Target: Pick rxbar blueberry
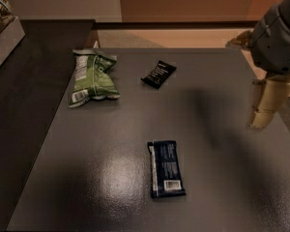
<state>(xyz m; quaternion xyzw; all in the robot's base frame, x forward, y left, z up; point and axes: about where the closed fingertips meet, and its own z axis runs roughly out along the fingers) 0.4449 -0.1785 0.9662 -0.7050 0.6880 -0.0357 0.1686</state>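
Note:
The rxbar blueberry [166, 168] is a flat dark navy bar with white print and a white barcode patch at its near end. It lies flat on the dark grey table [111, 144], in the near middle. My gripper [264, 105] hangs at the right edge of the view, above the table's right side, well to the right of the bar and farther back. It holds nothing that I can see.
A green crinkled chip bag [91, 78] lies at the back left of the table. A small black wrapper with white text [158, 74] lies at the back middle. A dark counter with a box [2, 28] of goods stands to the left.

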